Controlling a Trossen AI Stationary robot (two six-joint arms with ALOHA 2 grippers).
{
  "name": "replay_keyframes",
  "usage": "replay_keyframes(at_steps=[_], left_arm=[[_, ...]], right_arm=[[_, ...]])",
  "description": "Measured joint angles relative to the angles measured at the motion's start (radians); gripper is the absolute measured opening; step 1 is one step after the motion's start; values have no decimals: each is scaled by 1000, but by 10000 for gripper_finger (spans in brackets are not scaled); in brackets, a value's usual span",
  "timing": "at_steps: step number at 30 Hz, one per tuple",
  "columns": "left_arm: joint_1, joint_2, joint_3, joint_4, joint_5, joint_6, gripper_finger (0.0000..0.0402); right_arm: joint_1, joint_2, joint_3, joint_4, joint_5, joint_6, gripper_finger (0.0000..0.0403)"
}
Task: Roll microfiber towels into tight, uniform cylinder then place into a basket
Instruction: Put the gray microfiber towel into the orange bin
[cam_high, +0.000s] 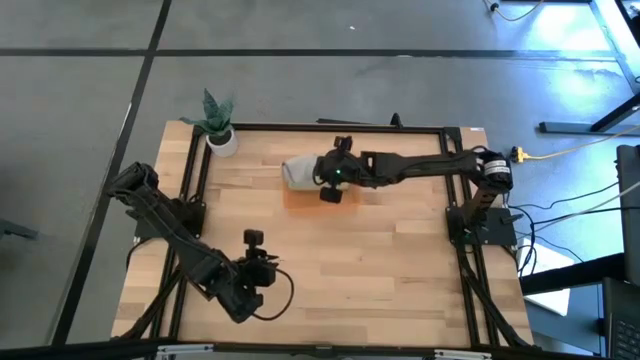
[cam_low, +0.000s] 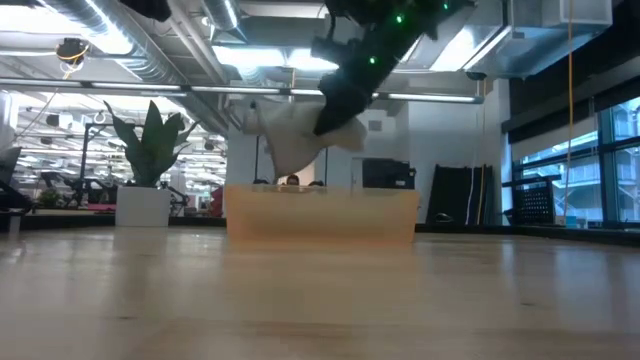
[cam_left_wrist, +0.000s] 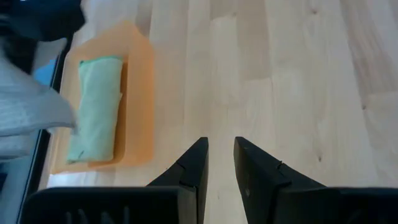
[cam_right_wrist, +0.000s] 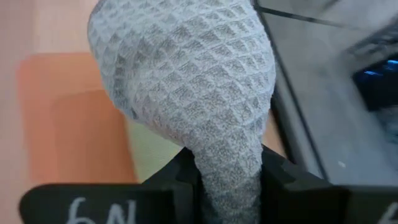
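High view: right gripper (cam_high: 322, 180) clamped on grey waffle towel (cam_high: 298, 174) above orange basket (cam_high: 300, 197) (green towel roll (cam_left_wrist: 94, 107) inside); potted plant (cam_high: 218, 124) nearby; left gripper (cam_left_wrist: 219, 163) slightly apart.

Green roll (cam_left_wrist: 94, 109) fills half the basket (cam_left_wrist: 140, 93).

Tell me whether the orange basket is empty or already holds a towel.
Not empty. A rolled pale green towel lies inside the orange basket, while the right gripper holds a grey towel above it.
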Motion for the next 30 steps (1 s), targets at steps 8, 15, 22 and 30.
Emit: replay_keyframes(at_steps=[8, 15, 22, 30], left_arm=[[29, 0, 0, -33, -57, -56, 69], [64, 0, 0, -35, -60, -56, 69], [81, 0, 0, -40, -59, -56, 69], [90, 1, 0, -43, -59, -55, 69]], right_arm=[[-8, 0, -147, 165, -113, -21, 84], [-8, 1, -244, 259, -163, -48, 84], [-8, 1, -279, 371, -166, -29, 84], [-11, 78, -282, 425, -160, 21, 84]])
